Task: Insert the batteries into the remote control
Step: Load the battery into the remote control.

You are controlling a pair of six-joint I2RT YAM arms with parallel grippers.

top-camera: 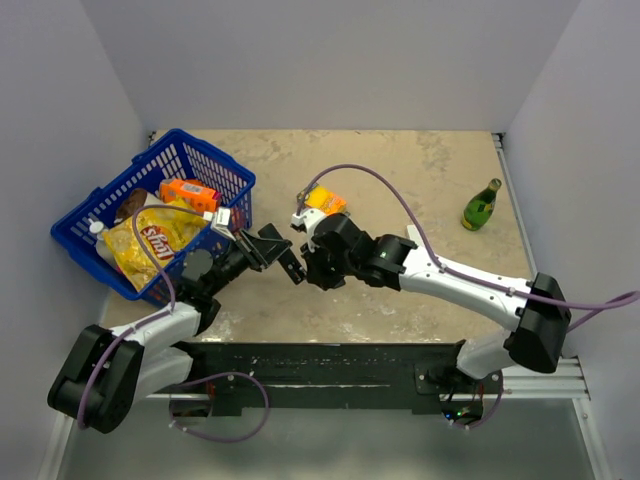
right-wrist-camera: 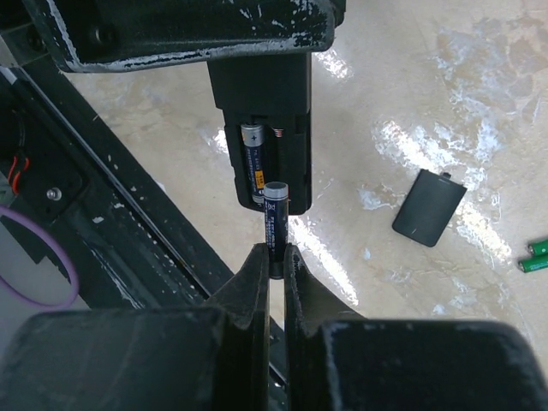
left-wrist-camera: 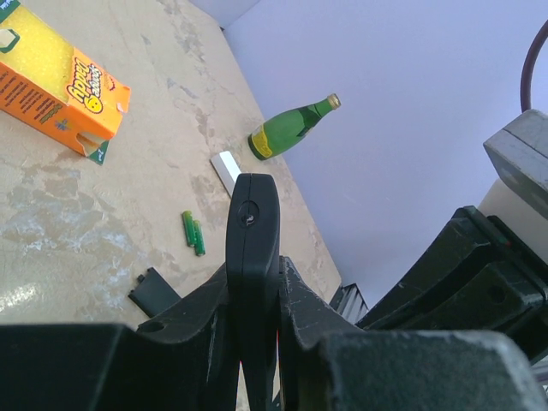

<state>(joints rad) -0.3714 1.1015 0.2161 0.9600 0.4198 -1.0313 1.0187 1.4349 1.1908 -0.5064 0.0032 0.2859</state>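
My left gripper (left-wrist-camera: 254, 276) is shut on the black remote control (left-wrist-camera: 252, 224) and holds it above the table. In the right wrist view the remote (right-wrist-camera: 295, 94) shows its open compartment with one dark battery (right-wrist-camera: 254, 164) seated in it. My right gripper (right-wrist-camera: 275, 259) is shut on a second dark battery (right-wrist-camera: 274, 224), its tip just below the compartment's empty slot. A pair of thin green batteries (left-wrist-camera: 193, 233) lies on the table, with the remote's black square cover (left-wrist-camera: 154, 293) beside it. In the top view both grippers (top-camera: 275, 250) (top-camera: 312, 265) meet mid-table.
A blue basket (top-camera: 215, 165) of snacks stands at the left. An orange box (top-camera: 325, 200) lies behind the grippers. A green glass bottle (top-camera: 482, 205) lies at the far right, with a white bar (left-wrist-camera: 226, 169) near it. Walls close in the table.
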